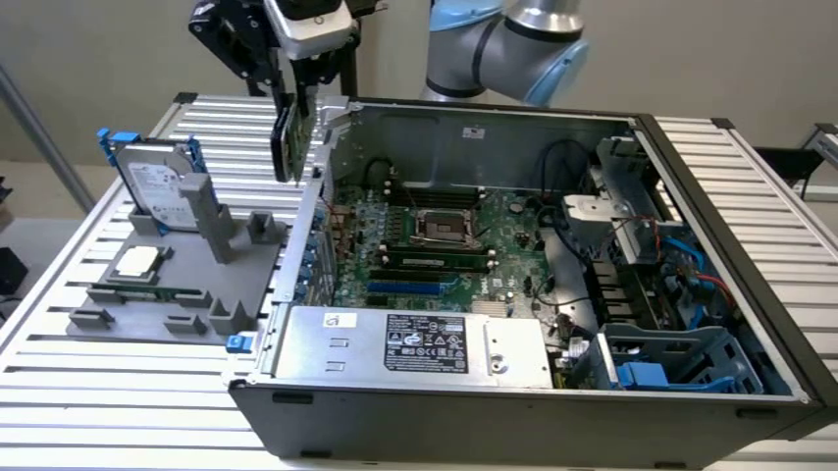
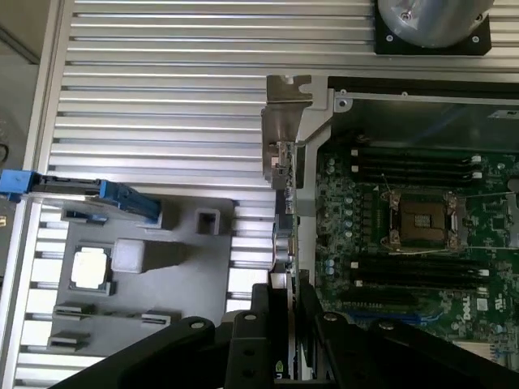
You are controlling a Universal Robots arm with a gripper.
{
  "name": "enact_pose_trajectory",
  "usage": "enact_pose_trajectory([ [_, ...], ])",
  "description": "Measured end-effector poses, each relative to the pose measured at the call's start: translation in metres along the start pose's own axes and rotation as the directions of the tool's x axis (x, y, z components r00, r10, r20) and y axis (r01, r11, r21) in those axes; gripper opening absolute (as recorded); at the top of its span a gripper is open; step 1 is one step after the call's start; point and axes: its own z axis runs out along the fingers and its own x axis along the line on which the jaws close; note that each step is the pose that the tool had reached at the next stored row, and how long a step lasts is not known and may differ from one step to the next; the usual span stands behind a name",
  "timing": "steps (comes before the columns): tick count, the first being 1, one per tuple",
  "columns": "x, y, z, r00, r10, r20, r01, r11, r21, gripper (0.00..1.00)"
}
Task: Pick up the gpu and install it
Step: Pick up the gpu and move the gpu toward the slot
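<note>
You've got the end effector [image 1: 288, 98] clamped on the gpu [image 1: 282, 147], held upright over the case [image 1: 497, 132] wall on the exterior view's left. The hard drive [image 1: 157, 186] stands in the gray holder [image 1: 164, 316] nearby.

Slatted metal table [image 1: 105, 402], grey parts holder [image 1: 196, 277], open computer case [image 1: 524, 424]

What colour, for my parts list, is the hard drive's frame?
Blue; the frame on the hard drive shows best in the exterior view.

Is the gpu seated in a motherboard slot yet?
No, the gripper holds the gpu upright in the air near the computer case's side wall, clear of the motherboard.
</note>
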Motion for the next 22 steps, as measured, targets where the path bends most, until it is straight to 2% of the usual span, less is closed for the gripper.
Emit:
enact_pose_trajectory([
  [4, -0.018, -0.0001, -0.0019, 1.0, 0.0, -0.0014, 0.0, 0.9999, -0.0111, 0.26],
  [7, -0.032, -0.0003, -0.0024, 1.0, 0.0, -0.0028, 0.0, 0.9999, -0.0149, 0.26],
  [17, -0.077, -0.0012, -0.0038, 1.0, 0.002, -0.0091, -0.002, 0.9999, -0.0154, 0.26],
  [22, -0.1, -0.0026, -0.0027, 0.9999, 0.002, -0.01, -0.002, 0.9999, -0.0154, 0.26],
])
